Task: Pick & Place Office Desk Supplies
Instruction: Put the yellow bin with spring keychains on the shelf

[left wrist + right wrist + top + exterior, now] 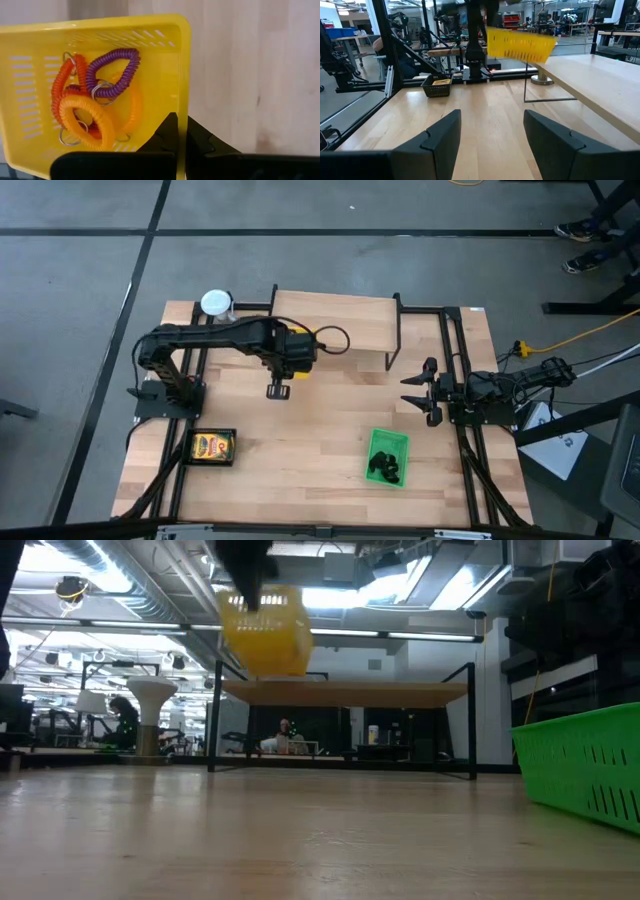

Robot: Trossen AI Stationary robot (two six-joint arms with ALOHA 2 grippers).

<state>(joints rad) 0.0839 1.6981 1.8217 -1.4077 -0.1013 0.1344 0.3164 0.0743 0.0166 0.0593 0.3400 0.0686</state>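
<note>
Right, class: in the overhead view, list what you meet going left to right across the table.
Black tray → yellow tray held up by the left pincer → green tray → right pincer, open.

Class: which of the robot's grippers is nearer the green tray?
Right. The right gripper hovers open just above-right of the green tray; the left gripper holds the yellow tray farther off.

The table is pale matt wood. The yellow tray and green tray are slotted plastic. The coiled plastic rings carry shiny metal loops.
</note>
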